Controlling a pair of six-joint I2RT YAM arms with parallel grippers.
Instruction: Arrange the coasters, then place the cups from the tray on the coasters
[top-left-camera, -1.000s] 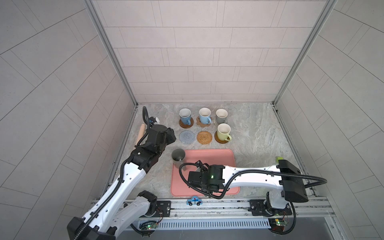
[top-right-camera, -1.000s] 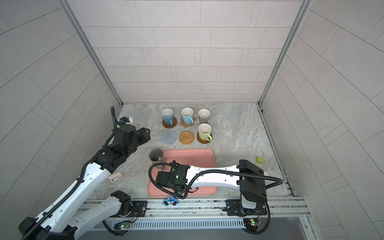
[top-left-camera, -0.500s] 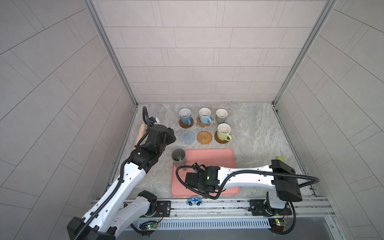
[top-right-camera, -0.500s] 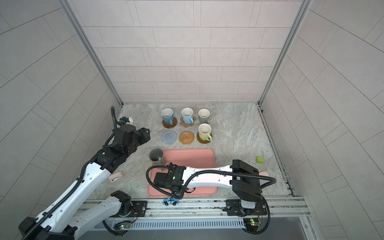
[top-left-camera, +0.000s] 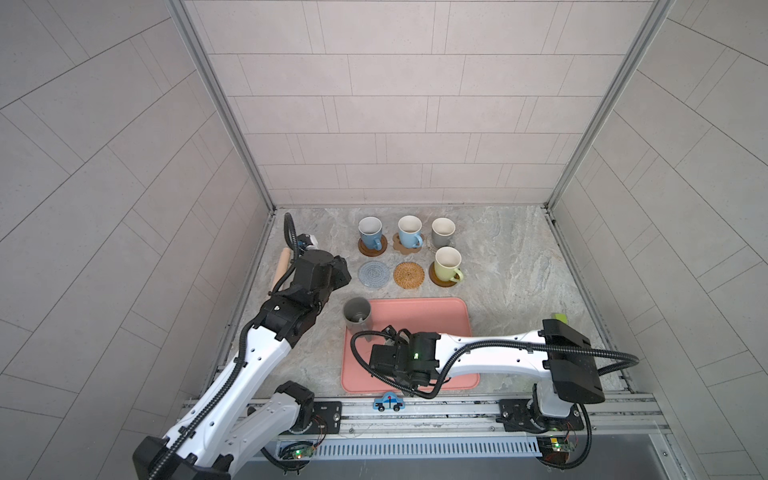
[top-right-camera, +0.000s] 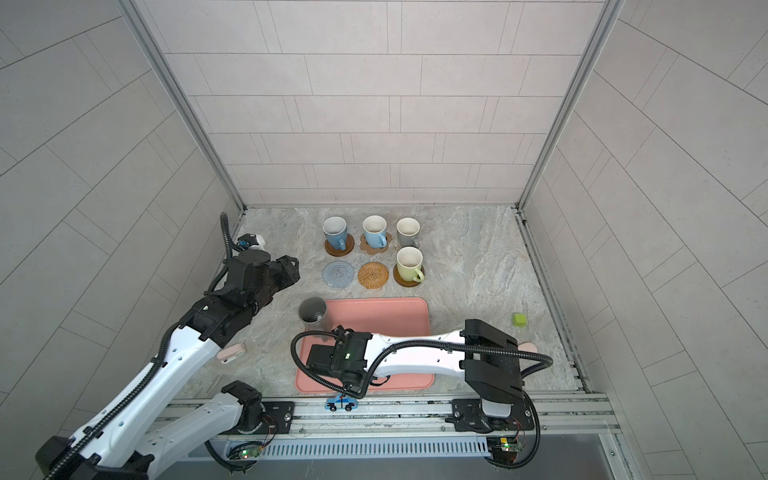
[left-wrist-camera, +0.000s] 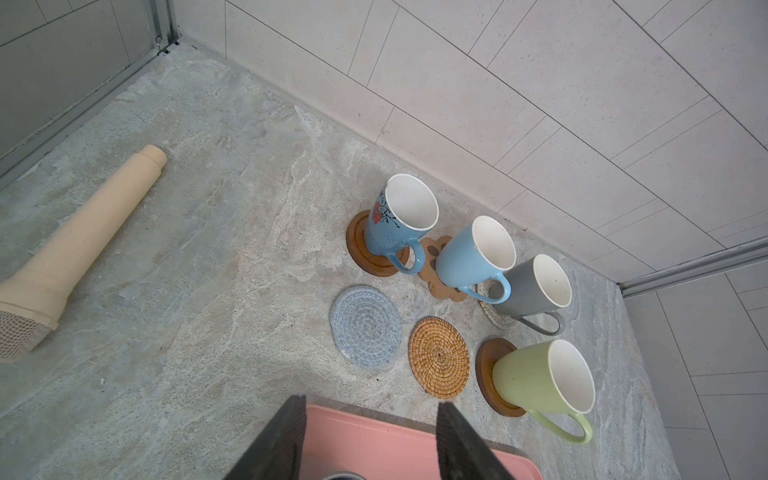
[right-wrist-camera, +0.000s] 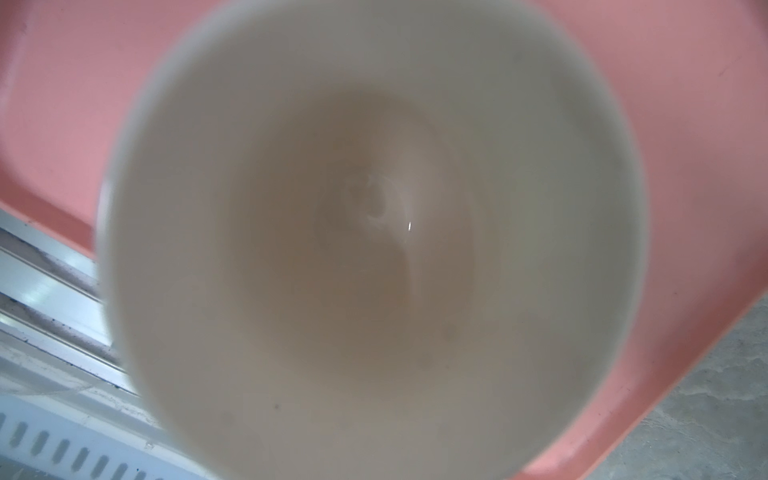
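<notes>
**Q:** Top views: how far along are you?
**A:** Four cups (top-left-camera: 407, 230) stand on coasters (top-left-camera: 370, 252). The blue-grey coaster (top-left-camera: 374, 273) and golden coaster (top-left-camera: 409, 274) are bare. A dark cup (top-left-camera: 356, 314) waits at the tray's (top-left-camera: 436, 316) far left corner. Your right claw (top-left-camera: 386, 356) hangs low over the near left corner.

**Q:** Wrist views?
**A:** Your left claw (left-wrist-camera: 370, 415) is released and empty, angled down at the tray's far edge. The right wrist view looks straight into a cup (right-wrist-camera: 374, 232) on the tray. That claw is clenched; you cannot tell on what.

beige microphone (left-wrist-camera: 79, 245), toy car (top-left-camera: 389, 402), green block (top-right-camera: 519, 319)
</notes>
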